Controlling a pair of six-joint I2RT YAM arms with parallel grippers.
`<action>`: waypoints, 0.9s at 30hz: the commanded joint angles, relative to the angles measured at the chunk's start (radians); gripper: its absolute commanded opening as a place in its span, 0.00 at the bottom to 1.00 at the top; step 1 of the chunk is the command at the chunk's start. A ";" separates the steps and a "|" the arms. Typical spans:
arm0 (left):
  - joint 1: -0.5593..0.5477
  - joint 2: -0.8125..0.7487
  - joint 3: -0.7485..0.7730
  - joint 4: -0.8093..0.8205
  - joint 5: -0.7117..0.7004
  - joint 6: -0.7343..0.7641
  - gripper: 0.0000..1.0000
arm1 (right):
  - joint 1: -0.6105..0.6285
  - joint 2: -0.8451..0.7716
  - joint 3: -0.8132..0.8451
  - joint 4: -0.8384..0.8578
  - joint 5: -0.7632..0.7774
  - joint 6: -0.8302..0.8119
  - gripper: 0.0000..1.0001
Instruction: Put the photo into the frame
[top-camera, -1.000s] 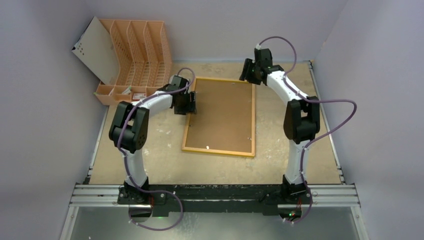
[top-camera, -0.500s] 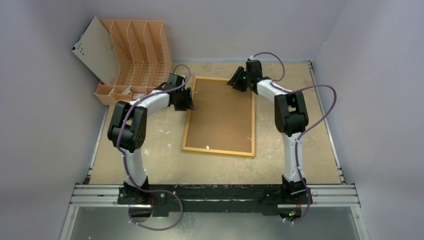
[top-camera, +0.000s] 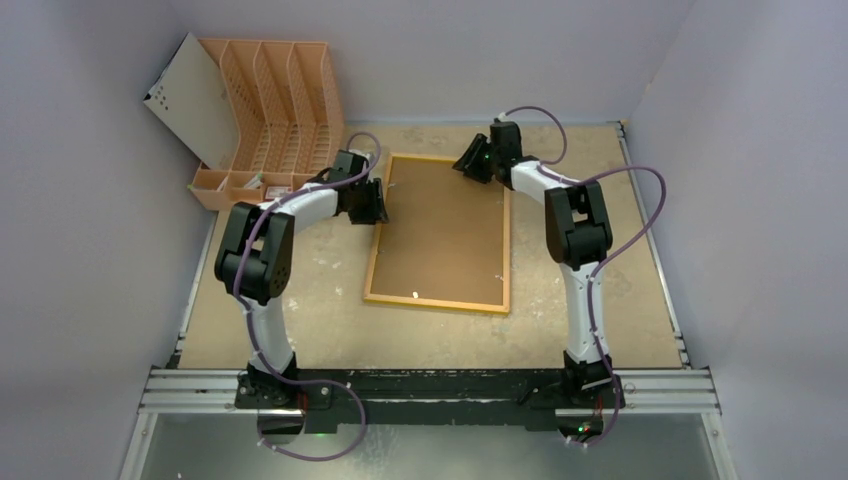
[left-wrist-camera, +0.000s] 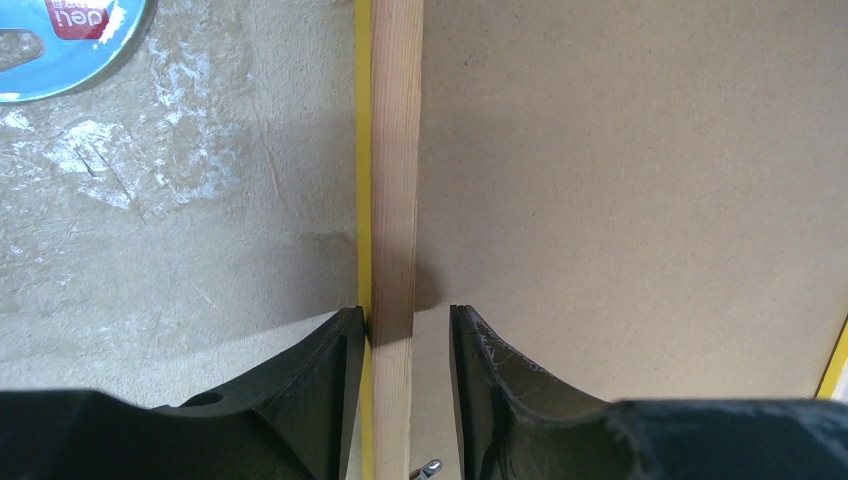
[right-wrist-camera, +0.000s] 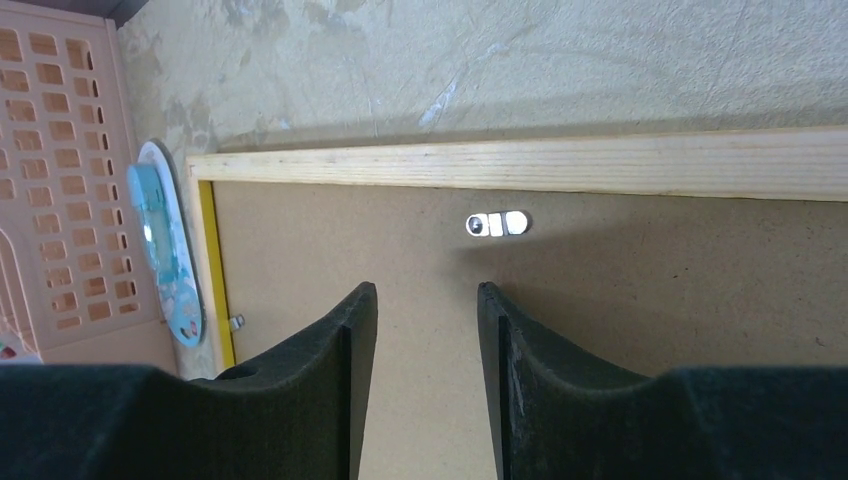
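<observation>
The frame (top-camera: 437, 302) lies face down on the table, its yellow rim around a brown backing board (top-camera: 445, 230). The photo is hidden or out of view. My left gripper (top-camera: 378, 205) straddles the frame's left rail (left-wrist-camera: 396, 150). In the left wrist view the gripper (left-wrist-camera: 405, 320) is open, its left finger against the yellow edge and its right finger a small gap off the wood. My right gripper (top-camera: 470, 165) hangs over the board near the frame's top rail (right-wrist-camera: 520, 165). In its wrist view it (right-wrist-camera: 426, 295) is open with nothing between the fingers, just short of a small metal clip (right-wrist-camera: 497, 224).
An orange slotted file rack (top-camera: 280, 100) stands at the back left with a white board (top-camera: 190, 100) leaning on it. A blue-and-white round object (right-wrist-camera: 165, 240) lies on the table beside the frame's left rail. Walls close in on both sides.
The right arm swung left and down to the frame's top edge. The left gripper stayed about in place on the left rail. Both grippers' jaws have narrowed.
</observation>
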 joint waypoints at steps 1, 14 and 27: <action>0.004 -0.009 0.001 0.028 0.029 0.011 0.38 | 0.003 0.014 0.021 -0.003 0.056 -0.033 0.44; 0.004 0.008 0.009 0.018 0.024 0.007 0.38 | 0.004 0.048 0.052 0.008 0.125 -0.075 0.44; 0.004 0.030 -0.002 0.022 0.053 0.029 0.36 | 0.003 0.099 0.054 0.088 0.059 -0.075 0.37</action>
